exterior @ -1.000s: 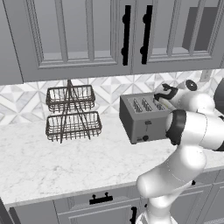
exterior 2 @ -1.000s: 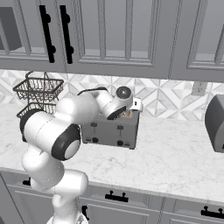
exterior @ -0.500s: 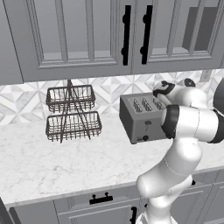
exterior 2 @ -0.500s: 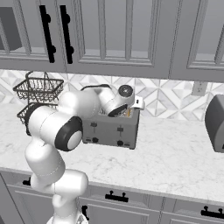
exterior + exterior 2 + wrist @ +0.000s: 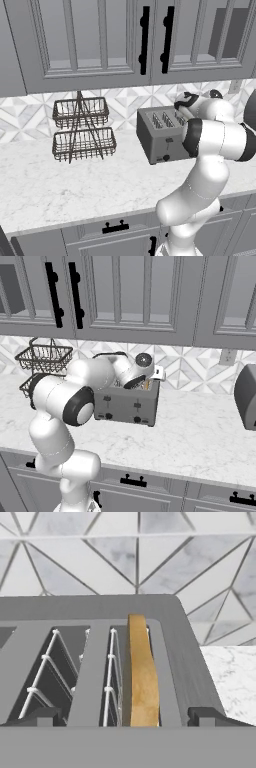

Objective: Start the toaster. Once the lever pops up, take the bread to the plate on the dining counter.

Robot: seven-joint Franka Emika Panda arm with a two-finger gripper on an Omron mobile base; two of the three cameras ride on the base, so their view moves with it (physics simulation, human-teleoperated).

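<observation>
Toaster: boxy grey metal toaster [image 5: 164, 136] holds tan bread slice [image 5: 143, 674] upright in its right-hand slot.
Tool: tool [image 5: 122, 719] fingers apart, straddling the slice.
Counter: white marble counter [image 5: 75, 185], wire basket rack [image 5: 82, 130], grey cabinets [image 5: 150, 291].

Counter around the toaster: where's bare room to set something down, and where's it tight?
Free: the marble stretch between the wire basket rack and the toaster, and the counter from the toaster across to the grey appliance. Crowded: right above the toaster's slots, where the open claw straddles the bread with the arm over it.
</observation>
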